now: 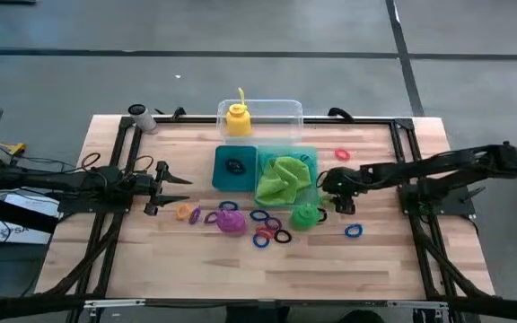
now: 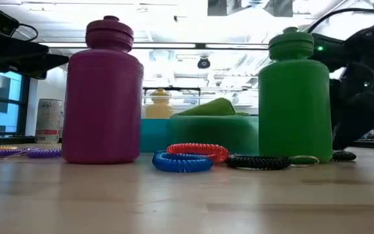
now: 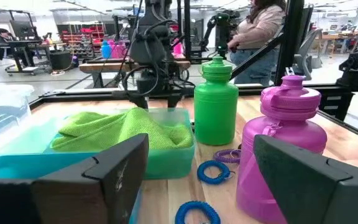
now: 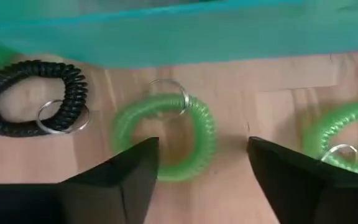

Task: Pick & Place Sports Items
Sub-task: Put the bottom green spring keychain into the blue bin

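Note:
A yellow bottle [image 1: 237, 119] stands in the clear tub [image 1: 285, 111] at the far side. A purple bottle [image 1: 232, 221] and a green bottle [image 1: 304, 216] stand upright on the table near the teal tray [image 1: 220, 182]. A lime-green cloth [image 1: 283, 178] lies in the tray's right part. A black ring [image 1: 234, 166] lies in its left part. Several coil rings [image 1: 267, 229] lie on the table. My right gripper [image 1: 324, 183] is open, low beside the tray's right wall, with a green coil ring [image 4: 166, 143] between its fingers. Whether they touch the ring I cannot tell. My left gripper [image 1: 179, 178] is open and empty, left of the tray.
A black coil ring [image 4: 33, 96] and a second green ring [image 4: 347, 140] lie close to my right gripper. A red ring [image 1: 343, 154] and a blue ring [image 1: 354, 231] lie right of the tray, and orange and purple rings [image 1: 196, 214] lie left of the purple bottle. A person stands beyond the table.

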`<state>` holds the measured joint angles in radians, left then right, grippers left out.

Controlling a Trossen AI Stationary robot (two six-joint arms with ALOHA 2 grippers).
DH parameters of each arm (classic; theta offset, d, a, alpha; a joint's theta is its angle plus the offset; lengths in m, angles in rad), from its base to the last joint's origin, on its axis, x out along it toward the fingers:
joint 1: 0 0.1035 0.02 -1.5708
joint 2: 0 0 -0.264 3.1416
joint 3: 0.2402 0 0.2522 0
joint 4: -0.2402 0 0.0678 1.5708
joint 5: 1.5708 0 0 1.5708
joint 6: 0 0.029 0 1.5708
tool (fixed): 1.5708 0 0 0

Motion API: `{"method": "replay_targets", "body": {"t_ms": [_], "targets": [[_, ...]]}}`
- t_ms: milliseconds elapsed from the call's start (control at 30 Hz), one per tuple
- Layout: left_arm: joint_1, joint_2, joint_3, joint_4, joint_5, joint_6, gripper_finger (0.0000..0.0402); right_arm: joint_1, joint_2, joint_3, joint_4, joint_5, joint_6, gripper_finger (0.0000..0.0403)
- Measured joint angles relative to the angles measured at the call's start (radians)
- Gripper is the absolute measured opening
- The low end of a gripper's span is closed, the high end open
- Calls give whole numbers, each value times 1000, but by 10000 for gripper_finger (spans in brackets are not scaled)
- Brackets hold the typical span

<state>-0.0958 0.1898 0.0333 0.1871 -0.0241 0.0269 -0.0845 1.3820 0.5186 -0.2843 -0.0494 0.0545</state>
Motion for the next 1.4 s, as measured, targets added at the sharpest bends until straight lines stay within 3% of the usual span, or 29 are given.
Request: {"method": "replay_targets", "body": {"t_ms": [433, 633, 800, 1167, 1400], "targets": [[0, 0, 0, 0, 0, 0, 236, -1, 47, 2, 45, -5, -7, 9], [0, 0, 0, 0, 0, 0, 236, -1, 37, 2, 30, -71, -5, 6], [0, 0, 0, 0, 0, 0, 236, 2, -48, -5, -60, -92, 1, 3], [0, 0, 0, 0, 0, 0, 236, 0, -365, -2, -192, 126, 1, 1], [0, 0, 0, 0, 0, 0, 236, 0, -503, -2, -39, 189, -53, 0]]}}
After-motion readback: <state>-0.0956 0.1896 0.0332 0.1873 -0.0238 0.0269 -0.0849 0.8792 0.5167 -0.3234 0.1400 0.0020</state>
